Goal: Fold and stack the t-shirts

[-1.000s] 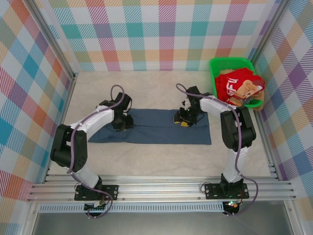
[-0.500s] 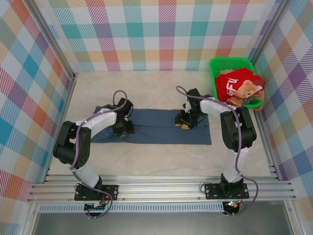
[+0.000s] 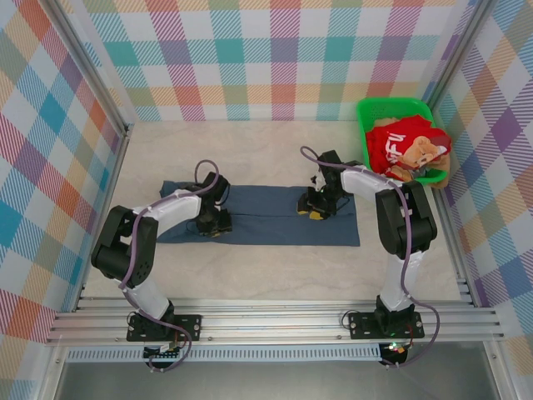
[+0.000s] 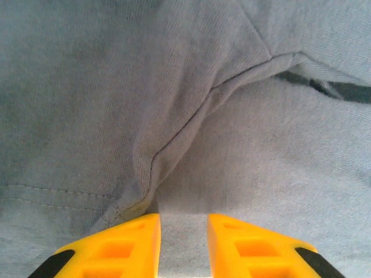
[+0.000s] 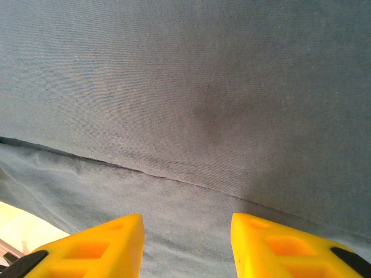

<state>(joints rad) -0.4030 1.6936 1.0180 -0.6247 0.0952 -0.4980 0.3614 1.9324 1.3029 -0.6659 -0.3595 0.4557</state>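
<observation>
A slate-blue t-shirt [image 3: 266,215] lies folded into a long flat strip across the middle of the table. My left gripper [image 3: 212,223] is pressed down on its left part near the front edge. In the left wrist view the yellow fingers [image 4: 127,243] stand a narrow gap apart on the cloth [image 4: 174,87], with a seam ridge running to the left tip; left gripper [image 4: 183,217] holds nothing. My right gripper [image 3: 315,206] rests open on the shirt's right part, jaws wide over flat cloth [image 5: 203,87], right gripper [image 5: 186,219]. A red t-shirt [image 3: 398,142] with white lettering lies in the basket.
The green plastic basket [image 3: 365,112] stands at the back right corner, with more printed cloth [image 3: 426,154] spilling over its near rim. Checked walls close in the table [image 3: 250,150] on three sides. Bare tabletop lies behind and in front of the blue shirt.
My left gripper has slid toward the near edge of the blue shirt and a little right, its jaws widening then narrowing again. The right arm has not moved.
</observation>
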